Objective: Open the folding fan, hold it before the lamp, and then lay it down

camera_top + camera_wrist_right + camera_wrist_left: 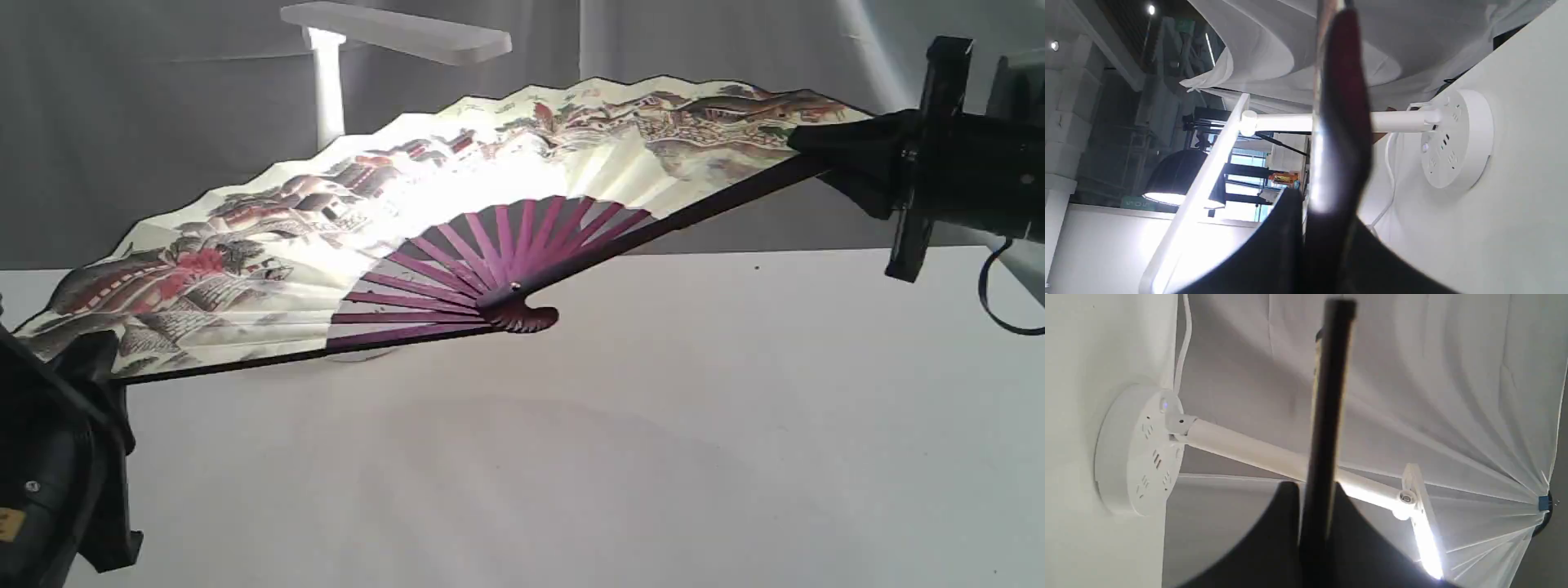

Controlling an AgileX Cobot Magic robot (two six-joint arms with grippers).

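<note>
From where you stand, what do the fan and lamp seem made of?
Seemingly, the folding fan is matte paper: pleated, glowing where light passes through. Its ribs look like purple-stained wood, maybe bamboo. Likely the lamp is smooth white plastic, judging by its moulded shape.

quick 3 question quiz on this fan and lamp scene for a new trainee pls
1. True or false: the folding fan lies closed and flat on the table.
2. Which part of the fan do the left end effector and the right end effector each grip? A) an outer guard B) the pivot C) the middle pleats
3. Fill in: in the exterior view the lit lamp stands ___ the fan.

Key: 1 false, it is spread open and held by both arms; 2 A; 3 behind.
</note>
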